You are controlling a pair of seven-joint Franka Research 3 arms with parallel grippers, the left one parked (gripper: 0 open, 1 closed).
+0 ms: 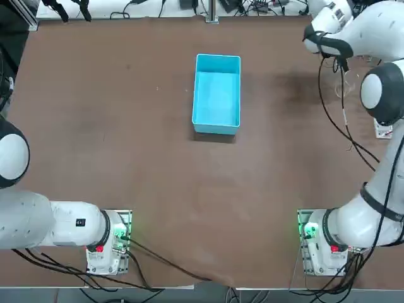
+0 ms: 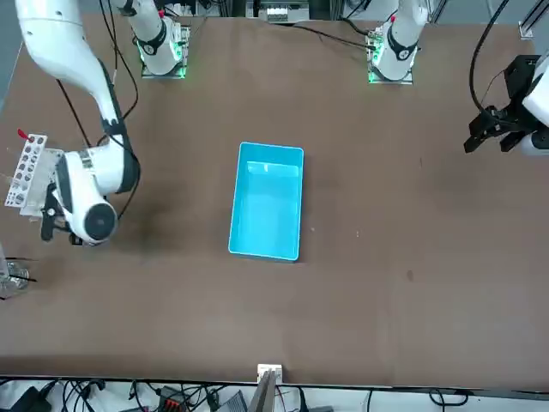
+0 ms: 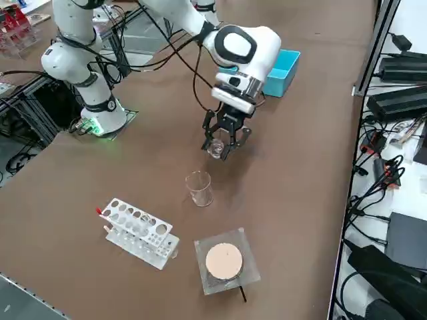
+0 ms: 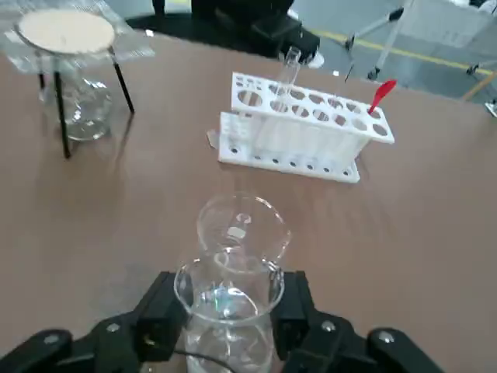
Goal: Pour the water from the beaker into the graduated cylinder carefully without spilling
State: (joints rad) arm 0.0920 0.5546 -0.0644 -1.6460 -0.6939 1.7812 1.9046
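My right gripper [image 3: 222, 145] is shut on the beaker, one of two clear glass pieces. It holds the beaker upright, low over the brown table. In the right wrist view the black fingers [image 4: 159, 311] clamp the beaker [image 4: 229, 303] from both sides, just below its rim. The other glass stands upright on the table a short way beyond the beaker. The beaker [image 4: 242, 225] is not touching the other glass. I cannot tell how much water either glass holds.
A white test-tube rack [image 3: 139, 233] lies beyond the beaker, holding one tube and a red item [image 4: 380, 93]. Beside it a flask sits under a tripod stand with a round pad [image 3: 223, 261]. A blue bin [image 1: 218, 95] is mid-table. The table's right edge [image 3: 347, 200] is far away.
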